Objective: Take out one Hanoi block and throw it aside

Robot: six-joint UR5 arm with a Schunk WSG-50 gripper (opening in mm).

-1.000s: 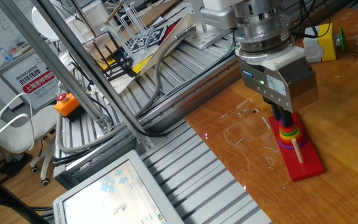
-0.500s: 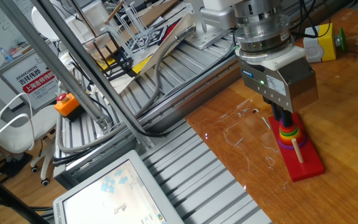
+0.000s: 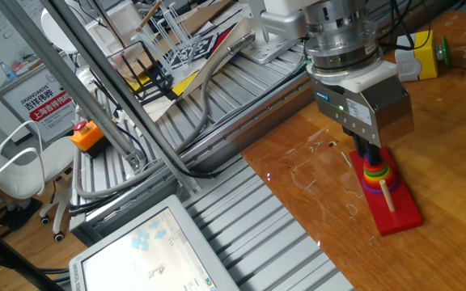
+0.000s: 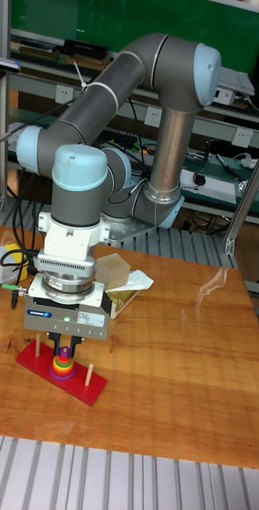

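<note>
The red peg base point(image 3: 388, 202) lies on the wooden table point(image 3: 298, 174) and serves as the reference for all positions below. It carries three thin upright pegs in a row. The middle peg holds a stack of rings point(image 4: 62, 367): a wide purple ring point(image 3: 376, 187) at the bottom, touching the base, with smaller red, yellow and green rings above it. The stack sits level on the base. One bare outer peg point(image 3: 388, 196) stands just beside the stack on the near side in the fixed view; in the tall fixed view bare pegs stand on both sides of the stack.

The gripper point(image 3: 371, 153) hangs directly above the stack, pointing straight down, its dark fingers point(image 4: 64, 344) reaching the top of the stack. The fingers stand close together around the upper end of the middle peg. Whether they clamp a ring cannot be determined, but the tall fixed view shows the fingertips on either side of the small purple piece at the top of the stack. A green indicator light shows on the gripper housing.

A yellow box point(image 3: 424, 52) rests on the table well beyond the base, at the far edge. In the tall fixed view, a crumpled cardboard package point(image 4: 117, 280) lies on the table behind the base, near the arm's mounting.
</note>
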